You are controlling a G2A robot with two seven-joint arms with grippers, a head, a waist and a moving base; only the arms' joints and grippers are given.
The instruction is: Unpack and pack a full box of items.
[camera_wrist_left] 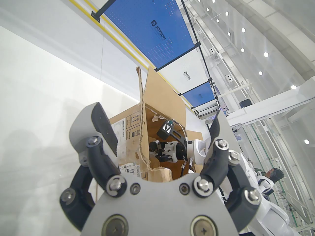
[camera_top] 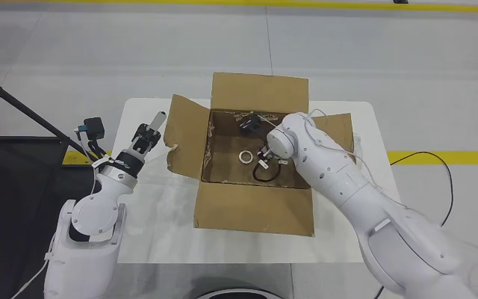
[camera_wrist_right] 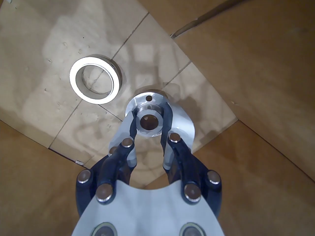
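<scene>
unpack in prog | R jaws opening around hub [camera_wrist_right: 149, 121] in box [camera_top: 254, 209] | ring [camera_wrist_right: 95, 82] nearby, unlifted | L jaws apart outside | repack pending

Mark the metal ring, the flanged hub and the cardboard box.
metal ring [camera_wrist_right: 91, 59]: right wrist view, top face.
flanged hub [camera_wrist_right: 150, 110]: right wrist view, collar rim.
cardboard box [camera_top: 254, 205]: top view, near outer wall.

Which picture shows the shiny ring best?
The right wrist view: the silver metal ring lies whole on the floor of the brown cardboard box. The top view shows a tiny circle; the left wrist view faces the box's outside.
</scene>
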